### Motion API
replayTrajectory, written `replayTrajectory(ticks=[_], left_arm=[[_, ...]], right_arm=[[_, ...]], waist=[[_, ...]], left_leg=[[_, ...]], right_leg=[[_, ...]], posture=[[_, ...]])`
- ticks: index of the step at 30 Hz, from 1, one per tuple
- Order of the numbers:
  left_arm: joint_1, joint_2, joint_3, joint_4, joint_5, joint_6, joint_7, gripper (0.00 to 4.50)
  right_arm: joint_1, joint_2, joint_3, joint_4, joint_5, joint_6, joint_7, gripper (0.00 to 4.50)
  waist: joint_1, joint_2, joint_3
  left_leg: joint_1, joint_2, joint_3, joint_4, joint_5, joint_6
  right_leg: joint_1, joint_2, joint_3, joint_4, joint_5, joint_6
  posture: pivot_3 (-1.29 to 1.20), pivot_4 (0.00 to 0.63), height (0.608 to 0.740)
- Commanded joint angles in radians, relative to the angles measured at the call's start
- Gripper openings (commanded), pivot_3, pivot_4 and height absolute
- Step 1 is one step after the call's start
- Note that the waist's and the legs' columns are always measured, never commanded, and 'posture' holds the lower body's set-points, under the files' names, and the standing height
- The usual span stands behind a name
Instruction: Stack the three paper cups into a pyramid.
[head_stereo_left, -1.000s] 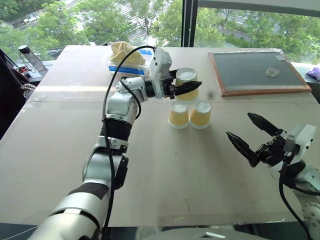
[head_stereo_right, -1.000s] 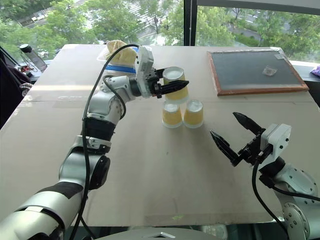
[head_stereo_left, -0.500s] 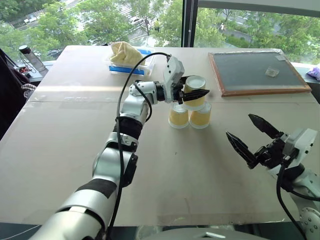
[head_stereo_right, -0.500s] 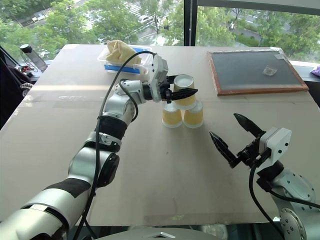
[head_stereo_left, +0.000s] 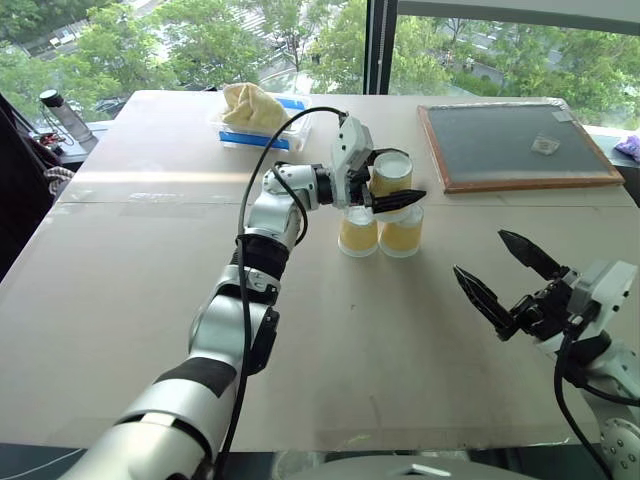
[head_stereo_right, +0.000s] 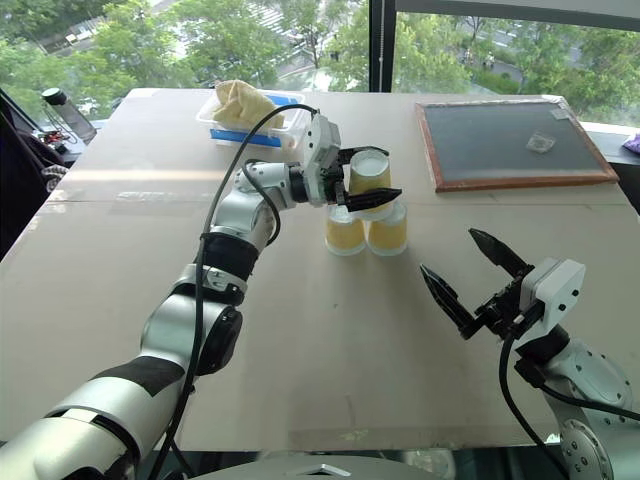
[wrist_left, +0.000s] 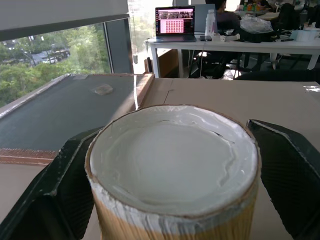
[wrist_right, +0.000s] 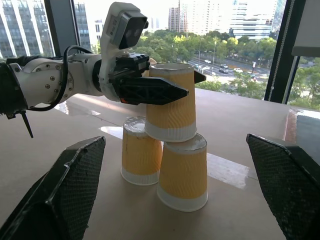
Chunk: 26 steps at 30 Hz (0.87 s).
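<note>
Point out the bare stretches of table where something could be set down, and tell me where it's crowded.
Free: the wide front stretch of the table, from the cup stack toward the near edge, left of the right gripper; also the left side below the plastic tray. Crowded: around the stack, where the left gripper flanks the top cup, and the framed board at back right.

We find two paper cups (head_stereo_left: 358, 231) (head_stereo_left: 401, 230) upside down, side by side, mid-table (head_stereo_left: 330, 350). A third cup (head_stereo_left: 391, 176) sits on top of them, between the left gripper's (head_stereo_left: 392, 184) parted fingers. The tray (head_stereo_left: 262, 128) lies behind and to the left, the framed board (head_stereo_left: 515, 145) behind and to the right. The right gripper (head_stereo_left: 498, 278) hangs before the cups, to the right.
</note>
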Motion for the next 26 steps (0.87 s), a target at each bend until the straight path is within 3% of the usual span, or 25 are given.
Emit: replayTrajectory(ticks=[1, 8, 13, 14, 17, 20, 22, 26], left_arm=[[-0.021, 0.009, 0.051, -0.131, -0.060, 0.028, 0.002, 4.47], [0.016, 0.094, 0.166, -0.530, -0.274, 0.295, 0.062, 4.47], [0.356, 0.302, 0.242, -0.831, -0.376, 0.539, 0.099, 4.47], [0.459, 0.349, 0.244, -0.877, -0.352, 0.548, 0.109, 4.47], [0.812, 0.420, 0.307, -1.006, -0.282, 0.522, 0.169, 4.47], [0.990, 0.402, 0.322, -1.048, -0.190, 0.444, 0.277, 4.47], [1.074, 0.381, 0.313, -1.061, -0.134, 0.397, 0.328, 4.47], [1.191, 0.318, 0.266, -1.051, -0.036, 0.259, 0.417, 4.47]], right_arm=[[0.018, -0.008, -0.021, -0.018, 0.020, -0.032, 0.023, 4.50], [0.083, -0.035, -0.039, 0.051, 0.009, -0.066, 0.108, 4.50], [0.106, -0.061, -0.056, 0.178, -0.007, -0.121, 0.209, 4.50], [0.106, -0.071, -0.061, 0.211, -0.010, -0.134, 0.235, 4.50], [0.080, -0.097, -0.081, 0.334, -0.017, -0.172, 0.299, 4.50], [0.054, -0.108, -0.082, 0.409, -0.020, -0.196, 0.344, 4.50], [0.042, -0.113, -0.076, 0.443, -0.023, -0.204, 0.369, 4.50], [0.010, -0.119, -0.056, 0.490, -0.021, -0.208, 0.419, 4.50]], waist=[[0.000, 0.000, 0.000], [-0.002, 0.000, 0.000], [-0.023, 0.005, -0.003], [-0.024, 0.004, -0.002], [-0.031, 0.002, -0.001], [-0.019, -0.003, 0.001], [0.016, -0.004, 0.001], [0.025, -0.003, 0.000]], left_leg=[[0.000, 0.000, 0.000, 0.000, 0.000, 0.000], [0.000, 0.000, 0.000, 0.000, 0.000, 0.000], [0.008, 0.002, 0.001, -0.002, 0.000, 0.000], [0.017, 0.002, 0.002, -0.008, 0.000, 0.000], [0.018, 0.004, 0.003, -0.008, 0.000, 0.000], [0.017, 0.004, 0.004, -0.007, 0.000, 0.000], [0.018, 0.004, 0.003, -0.006, 0.000, 0.000], [0.018, 0.003, 0.004, -0.006, 0.000, 0.000]], right_leg=[[0.000, 0.000, 0.000, 0.000, 0.000, 0.000], [0.000, 0.000, 0.000, 0.000, 0.000, 0.000], [0.002, 0.000, 0.008, 0.003, 0.000, 0.000], [0.006, 0.000, 0.010, 0.003, -0.001, 0.001], [0.007, 0.002, 0.012, 0.001, -0.002, 0.000], [0.006, 0.001, 0.013, 0.001, -0.002, 0.001], [0.008, -0.001, 0.012, 0.001, -0.004, -0.003], [0.008, -0.001, 0.012, 0.000, -0.004, -0.004]], posture=[[0.00, 0.150, 0.740], [0.00, 0.150, 0.740], [0.00, 0.150, 0.740], [0.00, 0.150, 0.740], [0.00, 0.150, 0.740], [0.00, 0.150, 0.740], [0.00, 0.150, 0.740], [0.00, 0.150, 0.740]])
